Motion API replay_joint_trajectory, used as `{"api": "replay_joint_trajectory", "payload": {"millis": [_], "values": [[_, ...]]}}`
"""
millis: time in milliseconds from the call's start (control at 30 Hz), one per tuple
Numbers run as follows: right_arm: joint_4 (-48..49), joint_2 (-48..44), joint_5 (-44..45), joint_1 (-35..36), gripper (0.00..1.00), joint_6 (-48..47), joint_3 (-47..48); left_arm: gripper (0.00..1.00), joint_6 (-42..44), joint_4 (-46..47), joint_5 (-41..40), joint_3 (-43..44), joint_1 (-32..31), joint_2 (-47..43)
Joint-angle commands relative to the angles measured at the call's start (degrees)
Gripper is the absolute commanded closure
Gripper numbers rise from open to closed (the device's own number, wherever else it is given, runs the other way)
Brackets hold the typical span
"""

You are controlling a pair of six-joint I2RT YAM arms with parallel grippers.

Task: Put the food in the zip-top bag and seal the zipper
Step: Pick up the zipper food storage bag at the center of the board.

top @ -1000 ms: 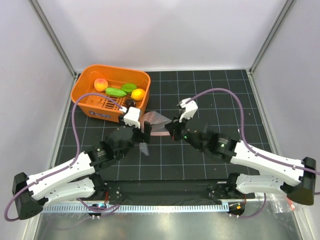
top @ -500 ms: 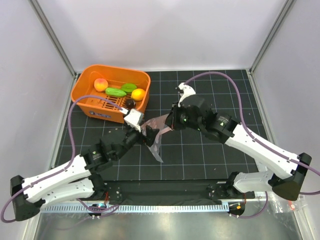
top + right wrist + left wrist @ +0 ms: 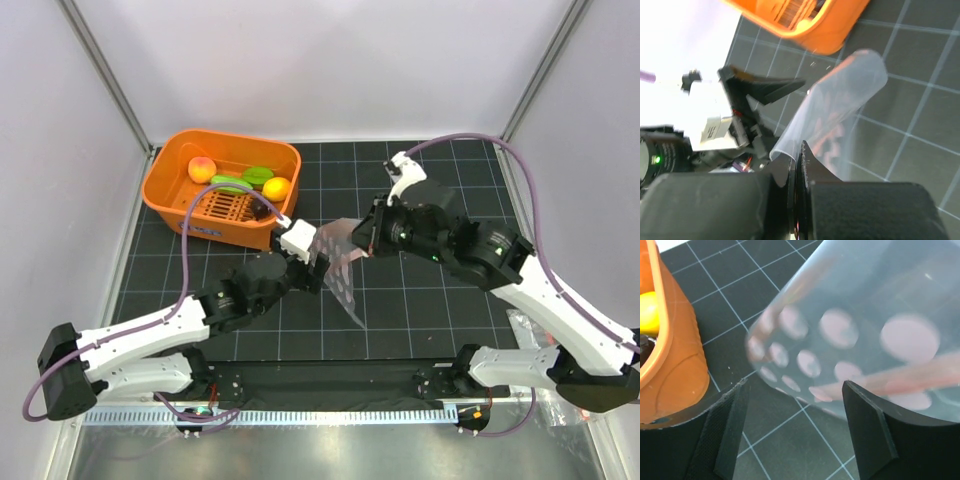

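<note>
The clear zip-top bag [image 3: 341, 268] with pale spots hangs off the mat, pinched at one edge by my shut right gripper [image 3: 369, 241]. In the right wrist view the fingers [image 3: 812, 162] clamp the bag [image 3: 842, 95]. My left gripper [image 3: 319, 264] stands open just left of the bag. Its view shows the bag [image 3: 865, 315] and the blurred pink zipper [image 3: 910, 375] ahead of the gripper [image 3: 796, 426], with nothing between the fingers. The food lies in the orange basket [image 3: 168, 195]: a peach ball [image 3: 202, 169], two green pieces [image 3: 232, 184], a yellow-orange fruit [image 3: 276, 188] and a dark purple one [image 3: 262, 211].
The orange basket [image 3: 677, 370] stands close to the left of my left gripper. Black gridded mat [image 3: 420, 300] covers the table, with white walls on three sides. A crumpled clear plastic piece [image 3: 525, 325] lies at the right edge.
My right gripper has carried the bag up and to the right, so it now hangs. The left arm has followed to the right, staying open beside the bag.
</note>
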Motion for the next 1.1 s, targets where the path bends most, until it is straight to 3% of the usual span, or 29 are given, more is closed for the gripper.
{"api": "replay_joint_trajectory", "payload": {"millis": [0, 167, 233, 433, 467, 500, 567, 633, 867, 1067], "values": [[-4.13, -1.44, 8.77, -0.04, 0.99, -0.79, 5.00, 0.20, 0.53, 2.87, -1.00, 2.30, -1.16, -1.31], [-6.59, 2.59, 23.26, -0.04, 0.99, -4.13, 8.43, 0.17, 1.32, 3.30, 0.85, 0.37, -3.89, -7.99], [-10.44, 8.10, 27.58, -0.04, 0.99, -5.19, 12.64, 0.16, 1.32, 3.92, 1.11, -0.60, -4.42, -9.14], [-25.37, 22.97, 33.58, -0.04, 0.99, -13.62, 29.07, 0.15, 2.29, 3.75, 0.15, -0.16, -5.03, -7.92], [-33.32, 27.86, 33.14, -0.13, 0.99, -14.50, 32.05, 0.15, 2.37, 3.40, -0.12, 0.28, -5.21, -7.48], [-37.14, 30.70, 32.18, -0.13, 0.99, -14.86, 37.56, 0.15, 2.37, 3.22, -0.12, 0.63, -5.38, -6.87], [-40.95, 33.44, 25.08, -0.13, 0.99, -16.00, 39.37, 0.15, 2.46, 2.87, 0.76, 1.33, -6.17, -6.51], [-39.64, 33.63, 13.27, -0.30, 0.99, -18.01, 36.83, 0.15, 2.90, 2.78, 1.02, 1.68, -6.96, -5.98], [-31.12, 30.11, -5.77, -0.30, 0.99, -17.76, 32.70, 0.14, 4.66, 2.78, -2.75, 2.39, -10.13, -4.58], [-30.68, 28.89, -4.56, -0.30, 0.99, -16.44, 31.73, 0.13, 4.66, 5.42, -6.08, 3.44, -10.13, -0.72]]}}
